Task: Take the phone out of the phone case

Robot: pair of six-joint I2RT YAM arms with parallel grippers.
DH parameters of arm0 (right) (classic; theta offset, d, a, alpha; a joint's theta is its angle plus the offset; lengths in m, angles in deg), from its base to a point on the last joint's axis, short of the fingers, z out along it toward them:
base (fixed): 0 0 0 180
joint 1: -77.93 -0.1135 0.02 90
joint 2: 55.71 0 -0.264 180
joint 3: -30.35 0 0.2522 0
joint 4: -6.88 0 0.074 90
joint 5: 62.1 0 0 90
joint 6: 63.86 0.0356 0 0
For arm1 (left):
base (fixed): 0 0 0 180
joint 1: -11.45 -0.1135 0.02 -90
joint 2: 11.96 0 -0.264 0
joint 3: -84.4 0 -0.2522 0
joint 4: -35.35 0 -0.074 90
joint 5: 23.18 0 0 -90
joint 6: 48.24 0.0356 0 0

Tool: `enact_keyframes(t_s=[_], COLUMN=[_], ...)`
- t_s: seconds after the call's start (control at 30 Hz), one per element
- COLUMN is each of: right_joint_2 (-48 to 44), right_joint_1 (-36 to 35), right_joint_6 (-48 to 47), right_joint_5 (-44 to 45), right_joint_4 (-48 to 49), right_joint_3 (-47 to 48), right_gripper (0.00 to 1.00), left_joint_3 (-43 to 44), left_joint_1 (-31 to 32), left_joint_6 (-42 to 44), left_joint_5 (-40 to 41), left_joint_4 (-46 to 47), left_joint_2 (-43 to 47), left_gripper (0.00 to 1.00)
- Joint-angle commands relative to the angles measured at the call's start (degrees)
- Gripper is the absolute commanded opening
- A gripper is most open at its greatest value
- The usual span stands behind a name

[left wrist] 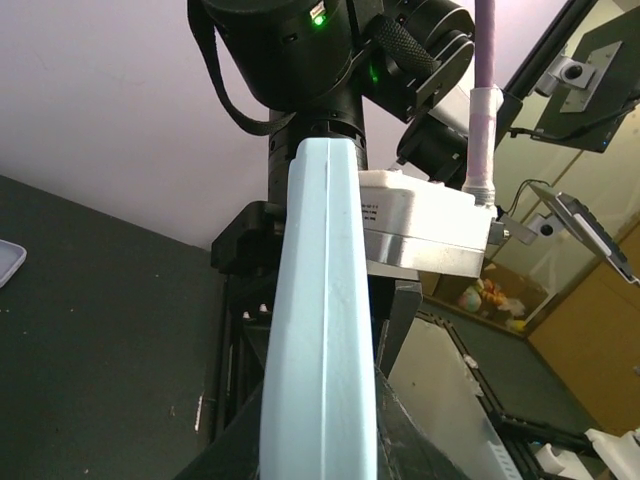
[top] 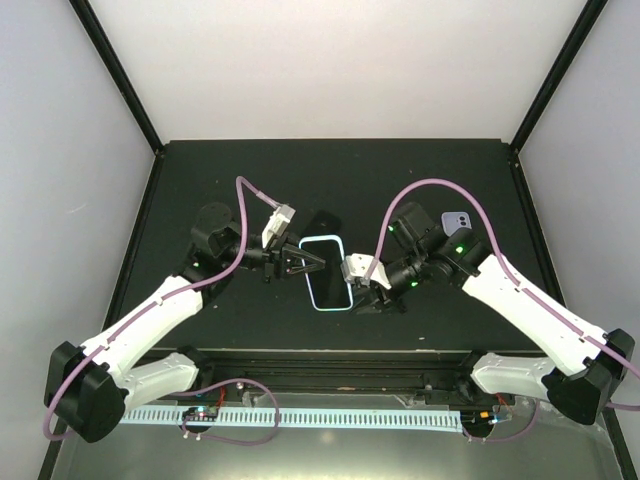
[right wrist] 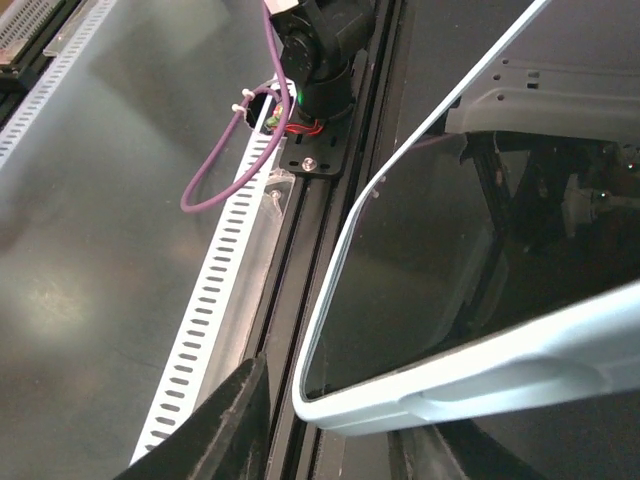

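Observation:
A phone with a dark screen (top: 328,270) sits in a light blue case (top: 313,284) and is held above the black table between both grippers. My left gripper (top: 306,262) is shut on the case's left edge. In the left wrist view the case edge (left wrist: 320,300) runs up between the dark fingers (left wrist: 225,445) of the left gripper (left wrist: 320,445). My right gripper (top: 366,287) is at the case's lower right corner. In the right wrist view the right gripper (right wrist: 335,440) has its jaws spread around the case rim (right wrist: 420,400), and the left finger (right wrist: 215,435) stands apart from it. The screen (right wrist: 450,250) fills the case.
A flat black object (top: 322,222) lies on the table just behind the held phone. A lilac phone (top: 457,220) lies at the right, beside the right arm. A slotted white cable duct (top: 330,417) and a black rail (top: 330,362) run along the near edge.

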Motion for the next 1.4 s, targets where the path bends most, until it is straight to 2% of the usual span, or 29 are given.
enact_keyframes(t_s=[0.0, 0.07, 0.23, 0.57, 0.73, 0.93, 1.07, 1.17, 1.27, 1.37], right_joint_2=[-0.8, -0.7, 0.1, 0.4, -0.3, -1.5, -4.1, -7.4, -7.3, -6.4], right_joint_1=[-0.6, -0.8, -1.4, -8.8, -9.4, -9.2, -7.2, -6.1, -5.3, -2.9], right_joint_6=[0.3, 0.0, -1.8, -5.4, -4.4, 1.0, 4.8, 7.6, 9.2, 10.4], right_joint_5=[1.1, 1.7, 3.6, 15.8, 16.8, 20.6, 19.1, 20.7, 25.8, 24.0], right_joint_4=[0.5, 0.5, 0.1, 0.4, 3.2, 9.7, 16.3, 23.6, 26.5, 27.6], right_joint_3=[2.3, 2.6, 2.8, 2.7, 2.2, -0.3, -3.9, -7.5, -9.0, -8.9], right_gripper=[0.31, 0.26, 0.23, 0.23, 0.22, 0.13, 0.13, 0.15, 0.15, 0.15], left_joint_3=[0.8, 0.8, 0.8, 0.8, 0.7, 0.1, -0.4, 1.0, 0.8, 0.5], left_joint_1=[-0.4, -0.4, -0.4, -0.4, -0.2, 0.4, 0.6, 0.7, 0.8, 1.2], left_joint_6=[-0.7, -0.9, -1.9, -2.2, -2.7, -3.9, -3.0, 2.6, 2.5, 2.4], left_joint_5=[-1.9, -2.0, -2.6, -3.4, -3.9, -5.4, -5.4, -5.5, -7.0, -8.0], left_joint_4=[4.1, 4.0, 4.3, 3.3, 3.4, 5.4, 4.7, -3.1, -1.9, -1.4], left_joint_2=[1.0, 0.9, 0.2, -0.6, -0.9, -0.9, -0.2, -0.2, -0.2, -0.2], left_gripper=[0.01, 0.02, 0.02, 0.01, 0.02, 0.02, 0.02, 0.01, 0.02, 0.02])
